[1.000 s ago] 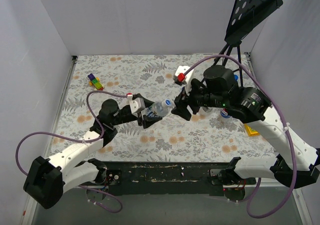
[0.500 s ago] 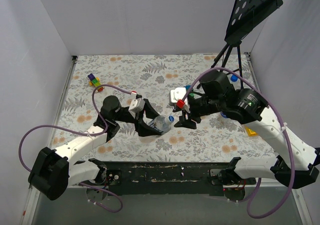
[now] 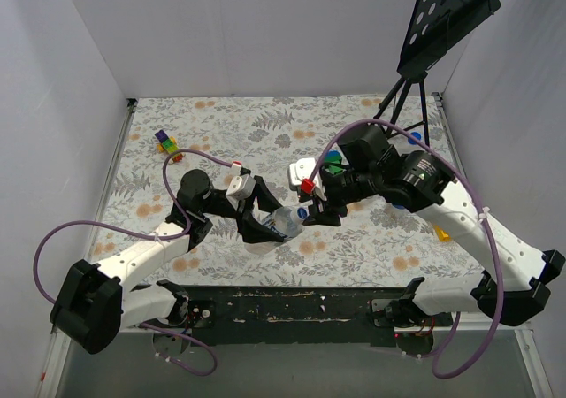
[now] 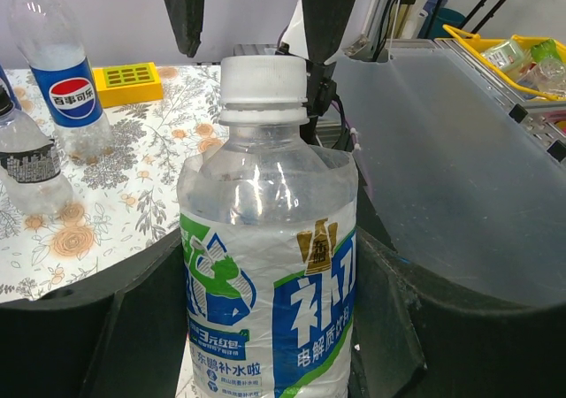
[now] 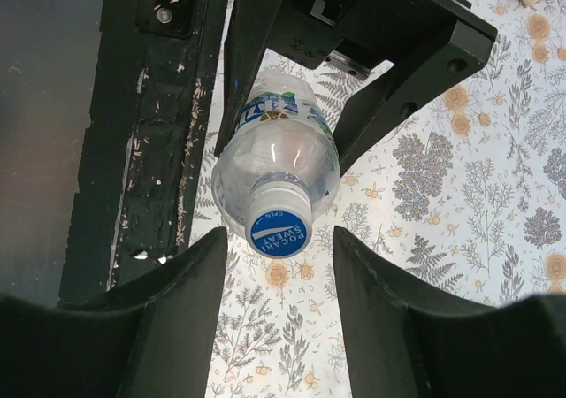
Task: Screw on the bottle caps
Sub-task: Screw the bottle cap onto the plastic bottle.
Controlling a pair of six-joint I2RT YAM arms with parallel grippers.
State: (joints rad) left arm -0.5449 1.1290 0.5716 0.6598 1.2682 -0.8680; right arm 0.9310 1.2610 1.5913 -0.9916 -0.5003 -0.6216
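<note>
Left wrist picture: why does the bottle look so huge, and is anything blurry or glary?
Left wrist view: the bottle sits close to the lens, white glints on its shoulder. Right wrist view: the cap lettering is legible; the dark fingers at the bottom show little detail. Top view: even light, faint shadows.

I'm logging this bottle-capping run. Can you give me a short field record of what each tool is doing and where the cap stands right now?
left tool: shut on the bottle, its neck pointing toward the right tool
right tool: open, a finger on each side of the cap, gaps showing
cap: on the bottle's neck; tightness cannot be told
elsewhere: Pepsi bottle standing capped on the table
</note>
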